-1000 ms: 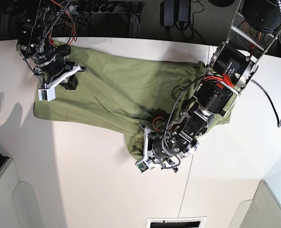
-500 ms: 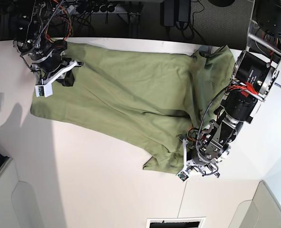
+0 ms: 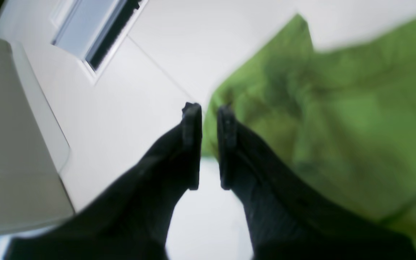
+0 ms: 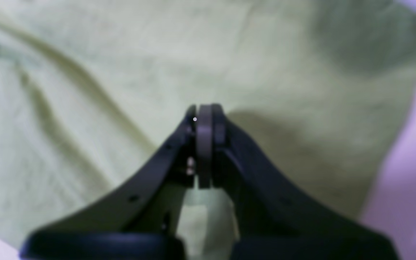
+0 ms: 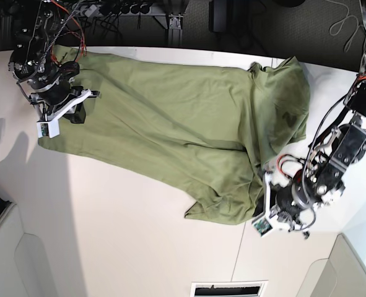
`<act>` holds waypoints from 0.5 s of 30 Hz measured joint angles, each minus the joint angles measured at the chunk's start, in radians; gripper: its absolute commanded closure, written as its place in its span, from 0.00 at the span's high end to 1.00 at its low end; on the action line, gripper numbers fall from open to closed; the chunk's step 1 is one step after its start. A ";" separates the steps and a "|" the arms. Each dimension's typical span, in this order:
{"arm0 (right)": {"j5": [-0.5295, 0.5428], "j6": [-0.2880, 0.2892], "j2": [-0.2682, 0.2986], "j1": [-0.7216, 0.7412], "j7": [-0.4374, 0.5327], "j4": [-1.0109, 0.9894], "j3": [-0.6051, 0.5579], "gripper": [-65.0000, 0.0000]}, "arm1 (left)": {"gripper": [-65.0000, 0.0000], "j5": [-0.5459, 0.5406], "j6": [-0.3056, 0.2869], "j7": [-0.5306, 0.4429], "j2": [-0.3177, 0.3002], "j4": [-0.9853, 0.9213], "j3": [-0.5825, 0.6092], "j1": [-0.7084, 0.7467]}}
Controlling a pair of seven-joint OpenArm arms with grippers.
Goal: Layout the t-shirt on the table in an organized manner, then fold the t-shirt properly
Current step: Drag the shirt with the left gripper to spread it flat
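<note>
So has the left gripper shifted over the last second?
Yes. In the base view the left gripper has moved toward the table seam's right side, leaving the t-shirt corner behind.

Left arm came in from the base view's right edge, bent low, wrist aimed inward. Left gripper (image 3: pixel 209 146) had its jaws slightly parted, a narrow gap between the two dark fingers (image 3: pixel 192 144), nothing held. Right arm sat at the base view's top left, wrist angled down. Right gripper (image 4: pixel 204 144) had its jaws pressed together.
</note>
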 measured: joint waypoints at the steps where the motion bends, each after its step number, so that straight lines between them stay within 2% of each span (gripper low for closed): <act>1: -0.008 0.003 0.000 0.004 -0.002 0.000 0.000 0.00 | 0.17 0.009 0.009 0.003 -0.027 0.024 0.002 0.037; 3: -0.015 0.012 -0.001 0.013 -0.003 -0.003 0.000 0.00 | 0.17 0.048 0.036 0.002 -0.066 0.046 0.005 0.104; 6: -0.011 0.022 0.002 0.014 -0.003 -0.010 -0.002 0.00 | 0.17 0.119 0.125 -0.014 -0.117 0.046 0.005 0.182; 7: -0.012 0.023 0.007 0.013 -0.004 -0.016 -0.002 0.00 | 0.17 0.153 0.137 -0.026 -0.133 0.045 0.004 0.201; 10: -0.016 0.022 0.012 0.011 -0.007 -0.023 0.000 0.00 | 0.25 0.203 0.134 -0.063 -0.148 0.046 0.000 0.246; 13: -0.003 0.022 0.011 0.011 -0.007 -0.023 0.000 0.00 | 0.35 0.156 0.124 -0.080 -0.128 0.046 0.005 0.259; 15: -0.003 0.022 0.011 0.011 -0.007 -0.023 -0.001 0.00 | 0.35 0.136 0.123 -0.075 -0.108 0.046 -0.014 0.259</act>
